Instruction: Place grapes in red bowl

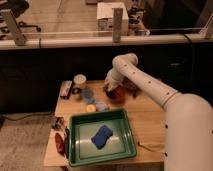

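The red bowl (119, 95) stands on the wooden table (145, 120) at its far side, right of the middle. My gripper (110, 90) is at the bowl's left rim, reaching down from the white arm (145, 82). It hides part of the bowl. I cannot make out the grapes; they may be hidden by the gripper.
A green tray (80, 150) holding a blue sponge (102, 136) fills the table's front. Two pale blue lids (88, 94) (101, 105) and a yellow piece (90, 108) lie left of the bowl. A white cup (79, 80) stands at the back left. A darker dish (131, 85) sits behind the bowl.
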